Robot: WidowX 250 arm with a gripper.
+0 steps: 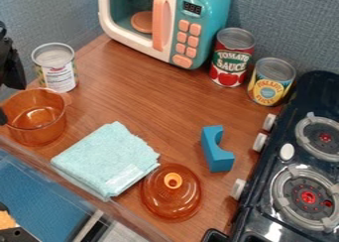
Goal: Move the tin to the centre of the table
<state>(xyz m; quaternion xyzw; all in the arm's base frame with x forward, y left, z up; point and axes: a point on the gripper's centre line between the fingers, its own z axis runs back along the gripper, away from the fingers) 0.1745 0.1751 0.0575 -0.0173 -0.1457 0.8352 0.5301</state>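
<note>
Tabletop (162, 102) in woodgrain beside blue walls (285, 23)

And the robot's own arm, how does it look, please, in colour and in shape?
The visible part of the arm is dark, almost black, with an angular, uneven outline that gets narrower towards the bottom. I cannot make out any cable or marking on it.

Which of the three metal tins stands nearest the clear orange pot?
The tin with the white label panel; the red tin and yellow tin stand together, farther away.
</note>
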